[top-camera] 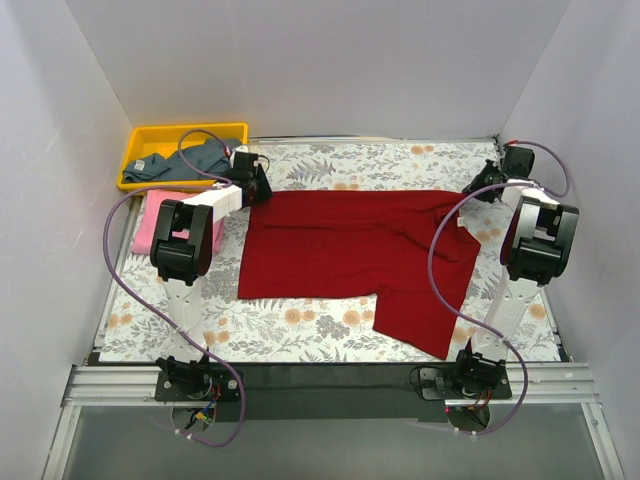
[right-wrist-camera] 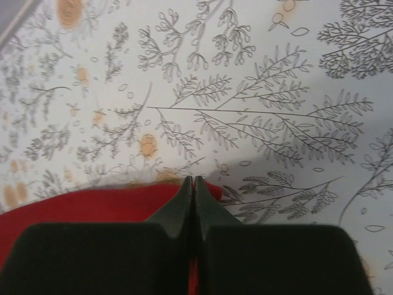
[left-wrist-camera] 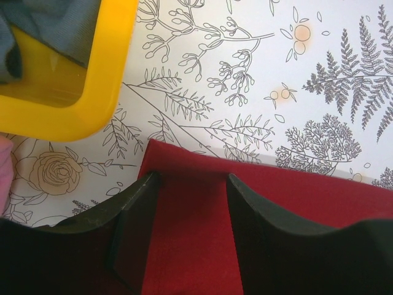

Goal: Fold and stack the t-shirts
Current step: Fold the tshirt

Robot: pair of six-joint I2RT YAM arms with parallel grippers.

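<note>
Only right end effector pinches red t-shirt; left end effector gapes.

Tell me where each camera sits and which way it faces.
Top external: above and behind the robot, looking down on the table; left arm and right arm show.
Left wrist: on the left arm, facing down at the dark red t-shirt corner and yellow bin; open left gripper shows.
Right wrist: facing down at another shirt corner; right gripper shut on it.
Shared: all see the shirt.
</note>
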